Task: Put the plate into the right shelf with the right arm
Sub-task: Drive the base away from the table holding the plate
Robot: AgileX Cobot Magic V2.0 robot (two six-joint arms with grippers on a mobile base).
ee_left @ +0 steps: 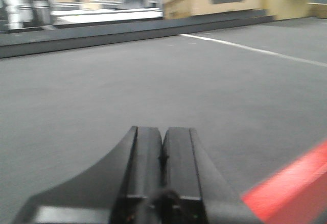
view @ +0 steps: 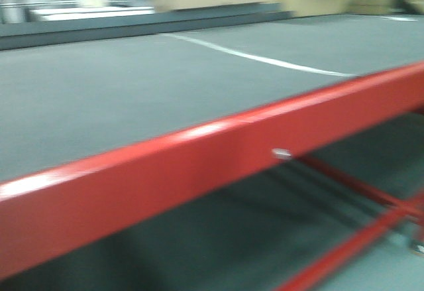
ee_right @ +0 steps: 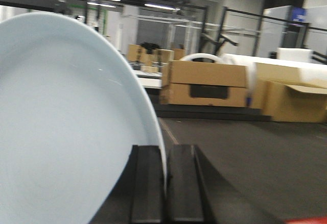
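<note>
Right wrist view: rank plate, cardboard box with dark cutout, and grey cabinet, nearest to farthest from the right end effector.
1. plate: left, clamped in the right end effector.
2. cardboard box: centre, mid-distance.
3. grey cabinet: upper right, at the back.

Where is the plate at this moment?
In the right wrist view the plate fills the left side, standing on edge, its rim clamped in the right gripper; cardboard boxes stand behind.
</note>
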